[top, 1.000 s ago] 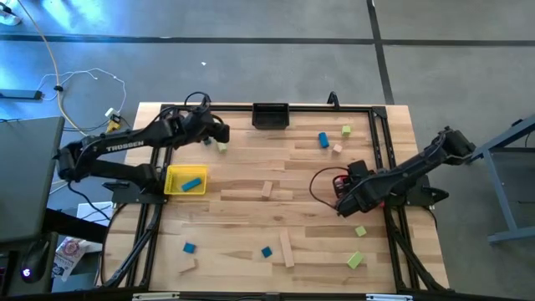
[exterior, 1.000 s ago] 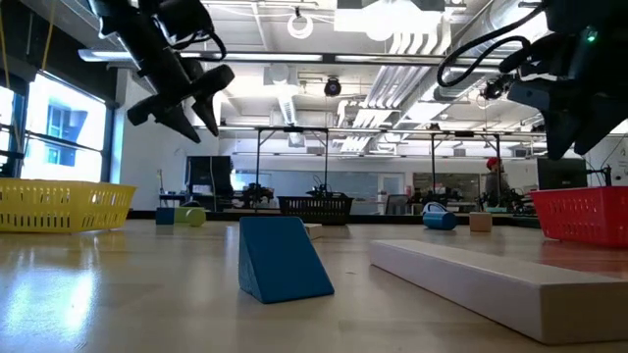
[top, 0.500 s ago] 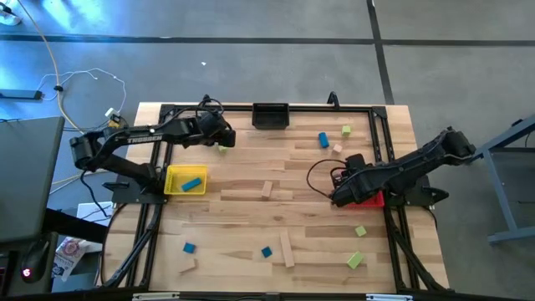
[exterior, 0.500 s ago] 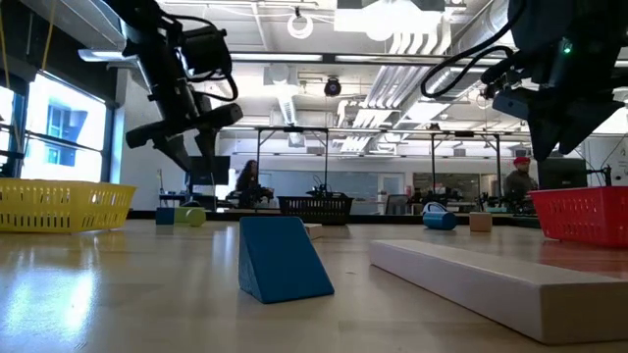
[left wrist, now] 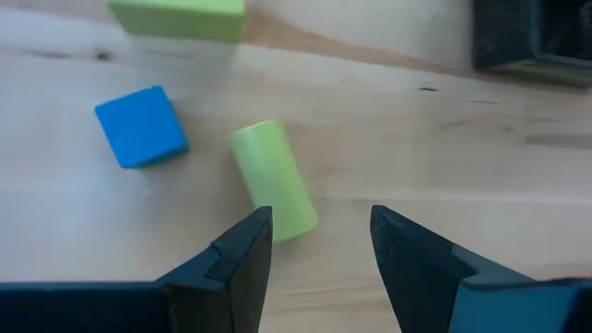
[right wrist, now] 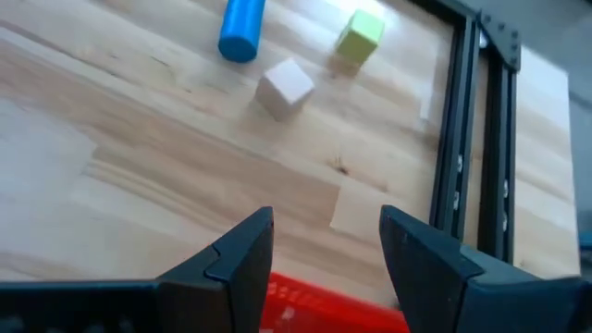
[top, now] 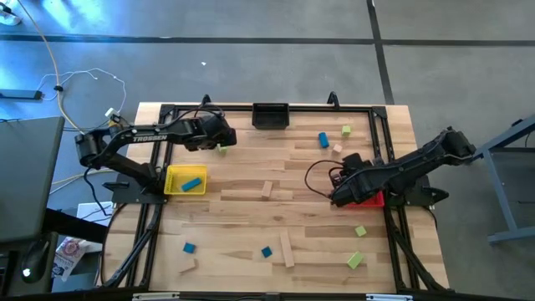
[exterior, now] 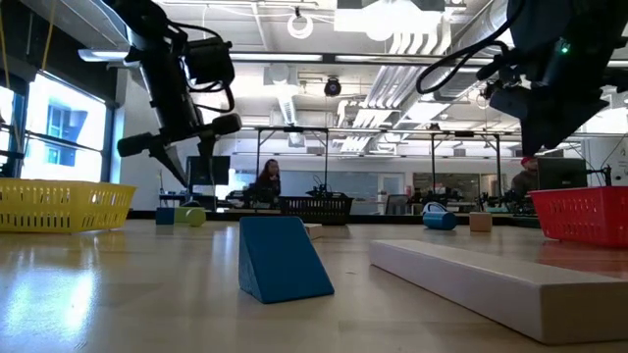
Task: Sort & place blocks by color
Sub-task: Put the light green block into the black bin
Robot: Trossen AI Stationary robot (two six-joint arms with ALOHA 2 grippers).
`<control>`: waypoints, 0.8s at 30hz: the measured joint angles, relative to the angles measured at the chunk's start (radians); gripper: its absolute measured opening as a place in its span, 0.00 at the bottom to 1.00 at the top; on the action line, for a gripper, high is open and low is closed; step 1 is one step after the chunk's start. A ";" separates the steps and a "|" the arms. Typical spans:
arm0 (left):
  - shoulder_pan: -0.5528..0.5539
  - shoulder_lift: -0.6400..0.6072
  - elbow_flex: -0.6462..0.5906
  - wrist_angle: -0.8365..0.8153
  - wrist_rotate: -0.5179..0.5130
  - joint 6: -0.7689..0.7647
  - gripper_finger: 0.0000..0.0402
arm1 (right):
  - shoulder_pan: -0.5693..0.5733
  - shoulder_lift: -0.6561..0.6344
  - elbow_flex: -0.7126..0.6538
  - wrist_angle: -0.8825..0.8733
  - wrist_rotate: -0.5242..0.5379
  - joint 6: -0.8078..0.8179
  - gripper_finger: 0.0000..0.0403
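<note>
My left gripper (top: 220, 138) (left wrist: 319, 242) is open and hovers low over the far left of the table. A lime green cylinder (left wrist: 274, 180) lies on its side just ahead of the fingers, a blue cube (left wrist: 141, 125) beside it and another lime block (left wrist: 178, 9) farther off. My right gripper (top: 337, 192) (right wrist: 324, 248) is open above the far rim of the red bin (right wrist: 333, 310), right of centre. A blue cylinder (right wrist: 241, 23), a plain wood cube (right wrist: 285, 86) and a lime cube (right wrist: 360, 35) lie ahead of it. Neither gripper holds anything.
The yellow bin (top: 185, 180) holds a blue block (top: 192, 183). The black bin (top: 270, 115) stands at the far edge. Wood bars (top: 242, 195) (top: 287, 248), blue blocks (top: 189, 247) (top: 267, 252) and lime blocks (top: 360, 230) (top: 355, 260) are scattered across the middle and near side. A black frame rail (right wrist: 467, 139) borders the table.
My left gripper has come down toward the table over the lime block at the far left, shifting slightly right and tipping its fingers closer to straight down. My right gripper has shifted a little toward the table's left, above the red bin. No block has moved.
</note>
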 joint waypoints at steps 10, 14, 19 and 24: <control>-0.009 0.000 0.000 0.005 -0.021 -0.093 0.42 | 0.000 0.000 0.000 0.002 0.073 -0.090 0.46; -0.009 0.000 0.000 0.004 -0.032 -0.105 0.42 | 0.000 0.000 0.000 0.020 0.108 -0.104 0.46; -0.009 0.022 0.000 -0.002 -0.041 -0.112 0.42 | 0.000 0.000 0.000 0.035 0.128 -0.117 0.46; -0.009 0.077 0.000 0.005 -0.050 -0.119 0.42 | 0.000 0.000 0.000 0.040 0.129 -0.119 0.46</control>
